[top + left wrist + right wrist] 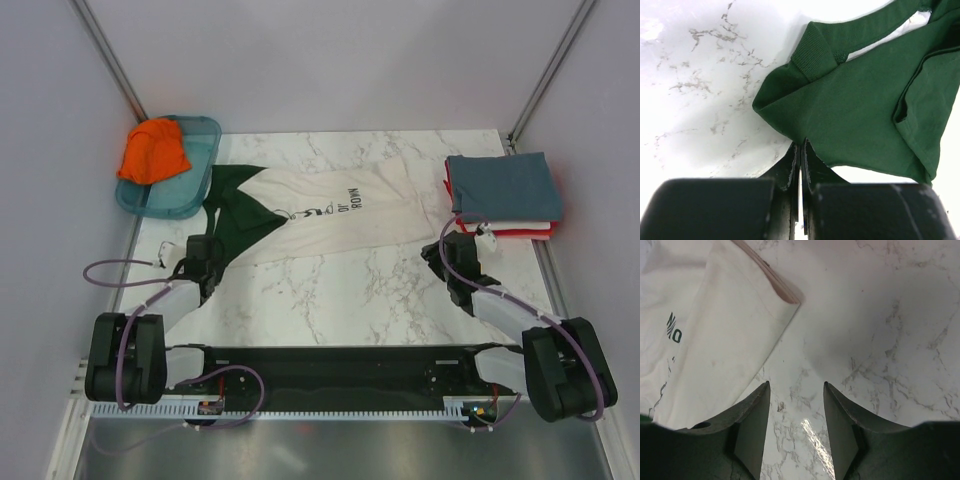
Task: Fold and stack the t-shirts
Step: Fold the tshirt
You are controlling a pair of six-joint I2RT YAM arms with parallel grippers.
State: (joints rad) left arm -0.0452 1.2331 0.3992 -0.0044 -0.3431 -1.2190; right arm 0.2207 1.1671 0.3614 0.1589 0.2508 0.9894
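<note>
A cream t-shirt (335,215) with dark green sleeves lies spread across the marble table, its collar end to the left. My left gripper (208,250) (801,143) is shut on the lower edge of the green sleeve (860,110) at the shirt's near left. To the right, my right gripper (445,248) (796,385) stands open over bare marble, just right of the shirt's cream hem corner (730,335); nothing lies between its fingers. An orange t-shirt (154,150) sits bunched in the tray. Folded t-shirts are stacked at the back right, slate-blue (505,183) on top, with white and red edges (520,232) under it.
A translucent teal tray (195,195) stands at the back left corner. Grey walls and metal posts close in the table on three sides. Bare marble (340,300) stretches between the shirt and the arms' bases.
</note>
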